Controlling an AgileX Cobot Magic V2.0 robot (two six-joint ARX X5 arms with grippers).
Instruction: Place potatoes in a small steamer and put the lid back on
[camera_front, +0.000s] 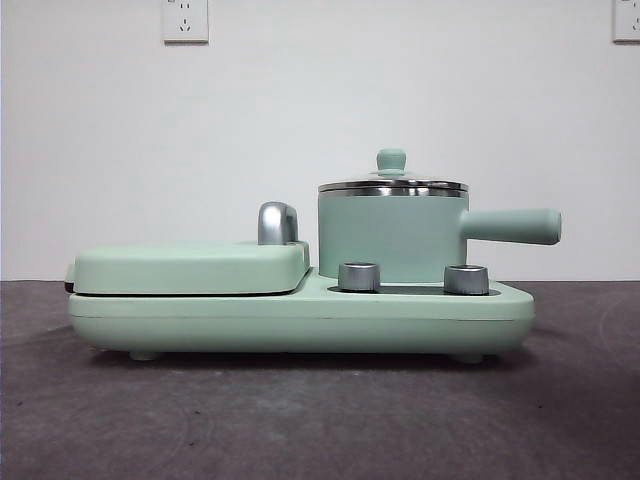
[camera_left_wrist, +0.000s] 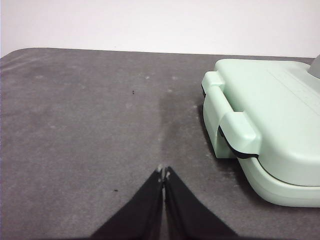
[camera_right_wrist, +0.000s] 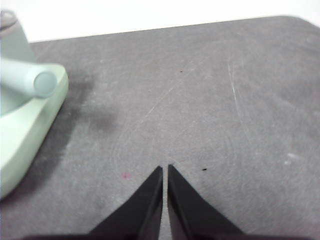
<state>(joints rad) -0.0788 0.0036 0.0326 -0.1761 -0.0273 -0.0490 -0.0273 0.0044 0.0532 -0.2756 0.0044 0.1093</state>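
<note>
The small steamer (camera_front: 392, 235), a mint-green pot with a steel rim, stands on the right half of a mint-green cooker base (camera_front: 300, 320). Its straight side handle (camera_front: 510, 226) points right and also shows in the right wrist view (camera_right_wrist: 30, 77). The glass lid (camera_front: 392, 184) with its green knob (camera_front: 391, 160) sits on the pot. No potato is in view. My left gripper (camera_left_wrist: 164, 174) is shut and empty over bare table beside the griddle end. My right gripper (camera_right_wrist: 165, 169) is shut and empty over bare table beside the handle end. Neither arm shows in the front view.
A flat griddle cover (camera_front: 190, 268) with a chrome handle (camera_front: 277, 223) fills the base's left half; it also shows in the left wrist view (camera_left_wrist: 270, 120). Two silver dials (camera_front: 359, 276) (camera_front: 466, 279) sit at the base's front. The grey table (camera_front: 300, 420) ends at a white wall.
</note>
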